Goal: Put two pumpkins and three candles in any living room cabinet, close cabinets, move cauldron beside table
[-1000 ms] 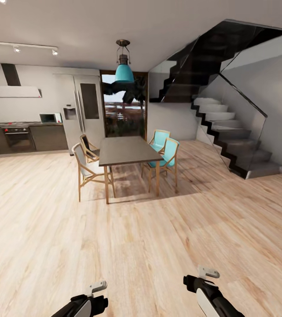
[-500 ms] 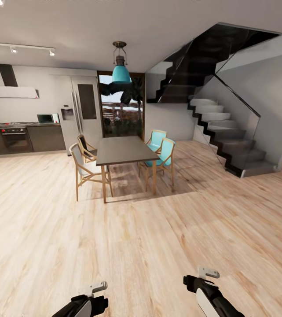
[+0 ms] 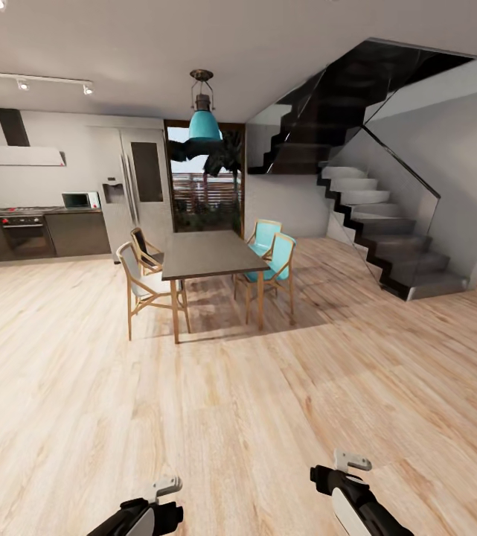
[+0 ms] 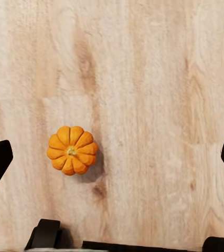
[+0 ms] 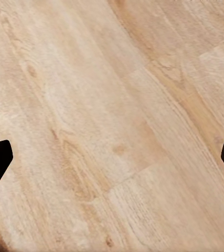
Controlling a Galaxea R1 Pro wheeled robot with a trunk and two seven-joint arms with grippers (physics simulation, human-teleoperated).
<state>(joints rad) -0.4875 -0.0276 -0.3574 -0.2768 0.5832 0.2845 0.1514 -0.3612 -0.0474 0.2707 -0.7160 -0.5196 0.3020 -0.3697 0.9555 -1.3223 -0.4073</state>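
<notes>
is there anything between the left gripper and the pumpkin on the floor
Nothing visible. In the left wrist view the pumpkin sits alone on bare wood floor, with the left gripper open above it, fingertips spread wide at both edges. No other object lies near it.

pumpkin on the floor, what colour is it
Orange, with a yellowish centre at the stem; the pumpkin shows best in the left wrist view, sitting on the pale wood floor.
</notes>
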